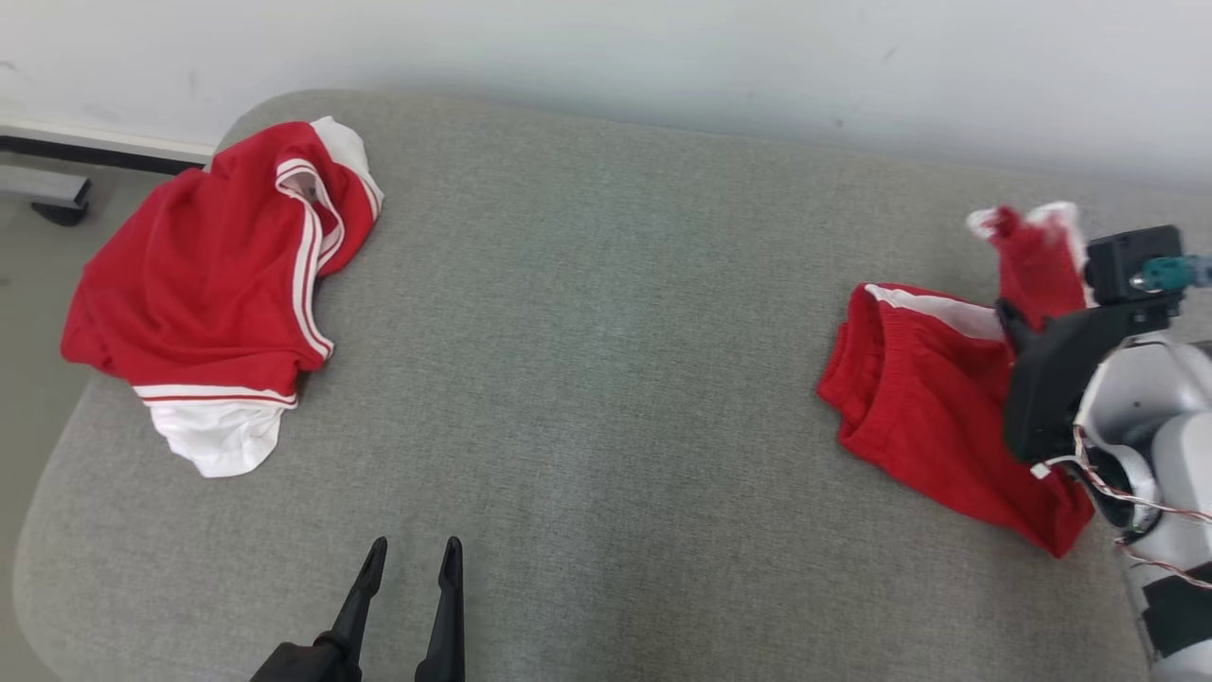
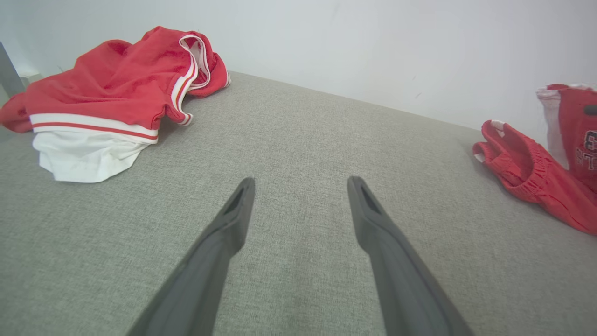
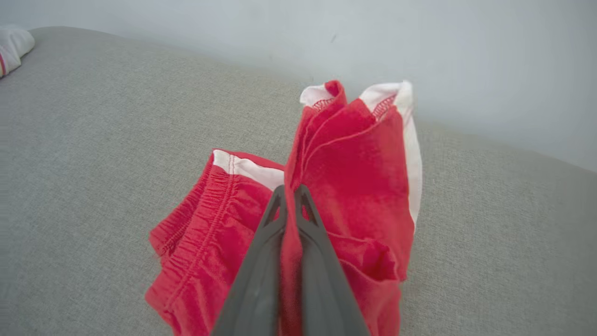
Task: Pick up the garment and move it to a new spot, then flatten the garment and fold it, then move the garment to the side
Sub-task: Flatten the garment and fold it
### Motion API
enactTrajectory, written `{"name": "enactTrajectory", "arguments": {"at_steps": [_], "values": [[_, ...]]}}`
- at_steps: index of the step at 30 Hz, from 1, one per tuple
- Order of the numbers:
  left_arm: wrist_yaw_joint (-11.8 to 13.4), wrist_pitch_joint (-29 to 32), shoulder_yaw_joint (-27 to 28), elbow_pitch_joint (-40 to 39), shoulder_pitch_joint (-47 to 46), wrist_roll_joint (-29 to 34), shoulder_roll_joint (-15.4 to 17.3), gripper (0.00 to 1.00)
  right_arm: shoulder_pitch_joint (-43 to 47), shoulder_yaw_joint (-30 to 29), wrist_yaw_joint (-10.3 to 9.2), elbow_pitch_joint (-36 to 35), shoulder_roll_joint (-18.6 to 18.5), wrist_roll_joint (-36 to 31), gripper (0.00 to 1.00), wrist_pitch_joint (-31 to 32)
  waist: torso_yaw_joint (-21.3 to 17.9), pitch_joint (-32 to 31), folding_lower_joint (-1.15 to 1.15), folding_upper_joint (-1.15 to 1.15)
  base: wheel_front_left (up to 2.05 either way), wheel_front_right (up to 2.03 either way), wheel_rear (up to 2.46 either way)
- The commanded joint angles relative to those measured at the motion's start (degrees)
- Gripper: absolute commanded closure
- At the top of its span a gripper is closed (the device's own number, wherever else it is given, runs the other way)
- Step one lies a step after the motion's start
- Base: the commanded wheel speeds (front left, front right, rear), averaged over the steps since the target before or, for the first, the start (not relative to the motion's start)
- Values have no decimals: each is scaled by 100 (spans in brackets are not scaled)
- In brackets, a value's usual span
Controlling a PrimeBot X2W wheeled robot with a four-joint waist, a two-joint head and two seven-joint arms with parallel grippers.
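From the head camera: finds the red shorts (image 1: pixel 918 398) bunched at the right end of the grey cushion (image 1: pixel 606 332), waistband toward the middle, one white-edged leg pulled upright off the fabric. Shows the right gripper (image 1: pixel 1011 322) pinched tight on that raised fold, with the pale forearm (image 1: pixel 1174 445) just behind it. Places a red and white jersey (image 1: pixel 199 275) in a heap at the far left end, well apart from the shorts, white hem on the near side. Sets the left gripper (image 1: pixel 416 549) at the bottom, spread wide and grasping nothing, over bare cushion. From the left wrist: looks along the two parted fingers (image 2: pixel 233 219) at grey weave, with the jersey up on the left, the shorts at the right edge with white lettering on the lifted part, and a pale wall (image 2: pixel 373 46) behind. From the right wrist: shows both dark fingers pressed together with red cloth squeezed between them, the raised leg standing above the tips, the elastic waistband lying on the cushion toward that view's left.
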Motion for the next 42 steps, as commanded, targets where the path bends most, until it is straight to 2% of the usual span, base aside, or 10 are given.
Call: {"name": "enactTrajectory", "arguments": {"at_steps": [1, 16, 17, 18, 24, 30, 34, 39, 41, 42], "values": [[32, -20, -26, 16, 30, -32, -5, 0, -97, 137, -13, 96, 24, 101, 100, 18, 97, -6, 0, 0, 0, 0, 0], [70, -19, -114, 91, 38, -137, -5, 0, -439, 855, -13, 1300, 382, 316, 100, -280, 362, 11, 0, 0, 0, 0, 0], [74, -19, -121, 93, 35, -139, -5, 0, -479, 828, -13, 1364, 396, 311, 90, -357, 369, 13, 0, 0, 0, 0, 0], [79, -20, -125, 97, 33, -144, -5, 0, -517, 782, -13, 1422, 417, 300, 0, -446, 374, 13, 0, 0, 0, 0, 0], [91, -20, -115, 125, 72, -155, -5, 0, -662, 664, -13, 1564, 479, 502, 0, -914, 371, -71, 0, 0, 0, 0, 0], [105, -20, -50, 110, 133, -119, -5, 0, -641, 318, -13, 1518, 152, 740, 0, -1338, 256, -196, 0, 0, 0, 0, 0], [80, -19, -54, 111, 147, -93, -4, 0, -400, -108, -13, 1656, -85, 564, 0, -1643, 167, -250, 0, 0, 0, 0, 0], [58, -19, -79, 102, 152, -63, -5, 0, -49, -462, -13, 1852, -157, 298, 0, -1926, 116, -276, 0, 0, 0, 0, 0], [52, -20, -86, 63, 111, -8, -4, 0, 61, -549, -13, 1912, -118, 180, 64, -2025, 113, -258, 0, 0, 0, 0, 0], [47, -19, -85, 36, 91, 9, -4, 0, 103, -587, -13, 1946, -91, 122, 100, -2065, 116, -248, 0, 0, 0, 0, 0]]}}
